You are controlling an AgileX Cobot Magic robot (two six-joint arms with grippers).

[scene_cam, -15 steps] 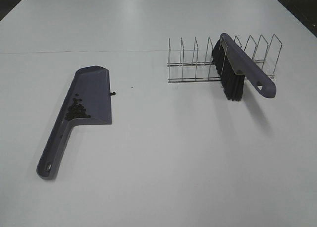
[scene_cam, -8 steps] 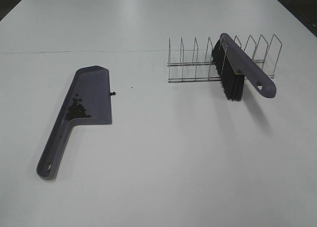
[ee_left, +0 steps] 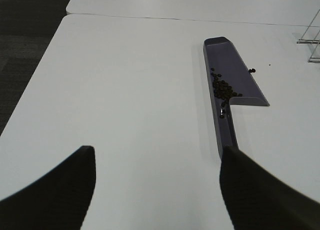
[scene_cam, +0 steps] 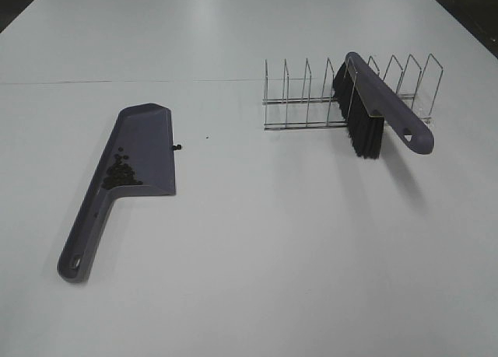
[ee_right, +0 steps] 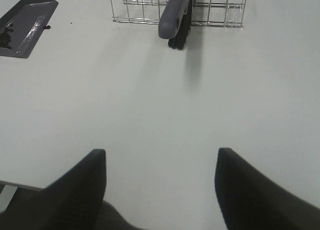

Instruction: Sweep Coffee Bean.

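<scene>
Exterior high view: a purple-grey dustpan [scene_cam: 140, 151] is seen lying flat on the white worktop [scene_cam: 257, 240], its handle pointed toward the near edge. Most of the coffee beans [scene_cam: 120, 173] are gathered inside the pan near the handle end; two stray beans [scene_cam: 178, 147] are left on the worktop just beside the pan's right edge. A matching brush [scene_cam: 372, 112] is propped tilted in a wire rack [scene_cam: 311, 100], well apart from the pan. Left fingers [ee_left: 250, 190] and right fingers [ee_right: 250, 190] are shown spread apart above bare worktop, nothing gripped
</scene>
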